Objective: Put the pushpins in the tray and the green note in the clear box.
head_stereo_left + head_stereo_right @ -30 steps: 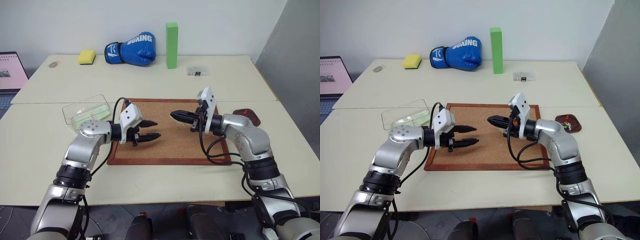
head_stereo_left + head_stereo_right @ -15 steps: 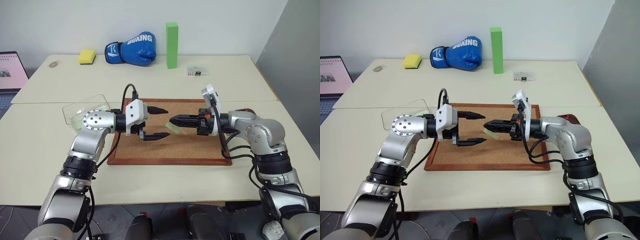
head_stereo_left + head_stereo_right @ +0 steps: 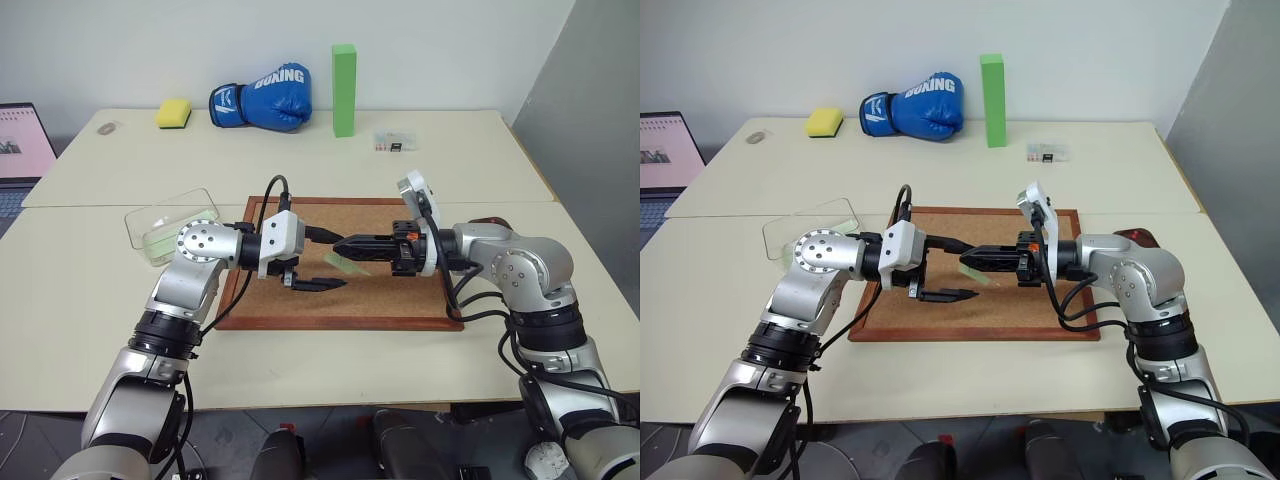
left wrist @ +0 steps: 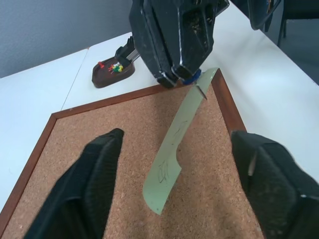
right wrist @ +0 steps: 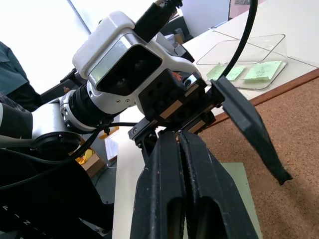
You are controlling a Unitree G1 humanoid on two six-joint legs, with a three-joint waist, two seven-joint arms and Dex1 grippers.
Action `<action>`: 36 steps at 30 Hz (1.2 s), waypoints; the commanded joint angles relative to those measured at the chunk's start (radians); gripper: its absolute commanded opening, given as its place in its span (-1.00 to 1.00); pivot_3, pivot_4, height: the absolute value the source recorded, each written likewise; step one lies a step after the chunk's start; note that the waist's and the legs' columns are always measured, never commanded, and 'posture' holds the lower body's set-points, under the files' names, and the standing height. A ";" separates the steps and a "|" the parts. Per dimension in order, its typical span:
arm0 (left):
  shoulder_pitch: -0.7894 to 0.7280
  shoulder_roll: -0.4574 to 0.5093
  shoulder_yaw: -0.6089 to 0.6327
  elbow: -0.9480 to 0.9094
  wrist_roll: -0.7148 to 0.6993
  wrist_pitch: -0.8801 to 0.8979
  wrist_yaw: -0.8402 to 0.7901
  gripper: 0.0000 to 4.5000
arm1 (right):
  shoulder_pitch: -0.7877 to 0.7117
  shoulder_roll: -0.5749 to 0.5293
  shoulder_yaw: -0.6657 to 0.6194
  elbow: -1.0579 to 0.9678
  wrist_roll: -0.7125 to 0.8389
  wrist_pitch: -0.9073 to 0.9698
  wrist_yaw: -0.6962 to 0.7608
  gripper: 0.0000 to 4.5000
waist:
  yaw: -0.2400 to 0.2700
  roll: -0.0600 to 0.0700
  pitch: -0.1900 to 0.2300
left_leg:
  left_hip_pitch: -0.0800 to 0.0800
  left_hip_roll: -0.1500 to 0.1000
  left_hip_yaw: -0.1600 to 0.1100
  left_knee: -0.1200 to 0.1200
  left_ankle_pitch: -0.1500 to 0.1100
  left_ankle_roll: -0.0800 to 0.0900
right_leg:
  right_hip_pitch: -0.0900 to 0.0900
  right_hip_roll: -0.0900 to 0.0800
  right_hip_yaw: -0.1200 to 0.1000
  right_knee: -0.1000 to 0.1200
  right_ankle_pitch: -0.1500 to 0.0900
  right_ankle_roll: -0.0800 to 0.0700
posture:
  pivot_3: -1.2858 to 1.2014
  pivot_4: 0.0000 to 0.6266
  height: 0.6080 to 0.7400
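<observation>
Two grippers of mine meet over the middle of the corkboard (image 3: 390, 300). One green note (image 4: 177, 144) hangs in the air between them: my right gripper (image 3: 340, 245) is pinched shut on a blue pushpin stuck through one of its ends. My left gripper (image 3: 322, 259) stands spread wide, one finger on each side of the note's free end, neither finger touching the paper. The note's long axis runs from my right fingertips down toward my left gripper and the board surface, its free end drooping and slightly curled.

Two more green notes lie flat in the clear box (image 3: 175, 222), which sits off the corkboard's left edge. One tray (image 4: 110, 73) sits beyond the corkboard's right edge, holding several pushpins (image 4: 115, 66) with red, yellow and green heads.
</observation>
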State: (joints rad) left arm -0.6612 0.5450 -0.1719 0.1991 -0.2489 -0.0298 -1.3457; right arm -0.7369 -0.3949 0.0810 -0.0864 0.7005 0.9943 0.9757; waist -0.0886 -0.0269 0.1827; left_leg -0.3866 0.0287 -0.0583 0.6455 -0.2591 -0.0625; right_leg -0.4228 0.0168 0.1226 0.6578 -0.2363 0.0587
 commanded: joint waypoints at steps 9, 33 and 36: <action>0.008 0.002 0.004 -0.063 -0.022 0.021 0.001 -0.44 | -0.002 0.002 0.004 -0.017 0.003 -0.028 0.000 -1.00 | 0.000 0.000 0.000 | 0.000 0.000 0.000 0.000 0.000 0.000 | 0.000 0.000 0.000 0.000 0.000 0.000 | 0.03 -0.52 1.00; 0.031 0.010 -0.030 -0.042 0.055 -0.142 -0.008 -1.00 | -0.042 -0.032 -0.033 0.070 -0.017 -0.091 -0.018 -1.00 | 0.000 0.000 0.000 | 0.000 0.000 0.000 0.000 0.000 0.000 | 0.000 0.000 0.000 0.000 0.000 0.000 | 0.03 -0.52 1.00; 0.027 0.006 -0.026 -0.029 0.059 -0.150 -0.003 -1.00 | -0.037 -0.040 -0.043 0.068 -0.014 -0.090 -0.022 -1.00 | 0.000 0.000 0.000 | 0.000 0.000 0.000 0.000 0.000 0.000 | 0.000 0.000 0.000 0.000 0.000 0.000 | 0.03 -0.52 1.00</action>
State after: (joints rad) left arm -0.6268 0.5476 -0.1944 0.1734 -0.1911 -0.1605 -1.3544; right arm -0.7598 -0.4210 0.0707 0.0000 0.6798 0.9211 0.9542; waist -0.0882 -0.0269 0.1827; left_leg -0.3866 0.0287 -0.0583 0.6454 -0.2591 -0.0625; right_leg -0.4228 0.0168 0.1226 0.6578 -0.2363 0.0587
